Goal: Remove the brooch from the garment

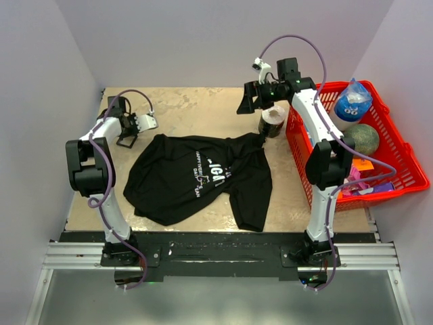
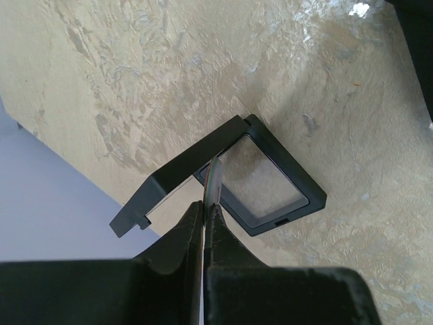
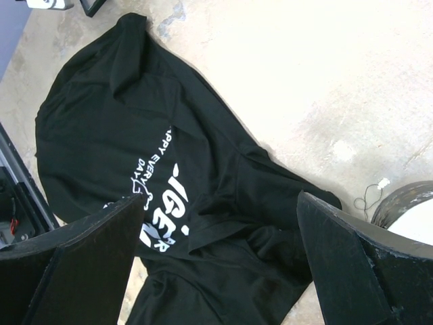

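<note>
The garment [image 1: 196, 179], a black T-shirt with white lettering, lies crumpled mid-table and fills the right wrist view [image 3: 122, 122]. A black display case, two hinged frames with clear panes, rests on the bare table at far left [image 1: 126, 141], off the shirt, one half raised. My left gripper [image 2: 205, 204] hangs right over it [image 1: 133, 128], shut on a thin pale sliver [image 2: 214, 177] seen edge-on. I cannot tell whether the sliver is the brooch or belongs to the case. My right gripper [image 3: 220, 198] stands open and empty, high above the shirt's right sleeve [image 1: 247, 101].
A dark tape roll [image 1: 274, 120] stands by the shirt's far right corner, its edge showing in the right wrist view [image 3: 406, 203]. A red basket [image 1: 406, 166] with a ball, a bag and other items sits at the right. Walls close in on the left and the back.
</note>
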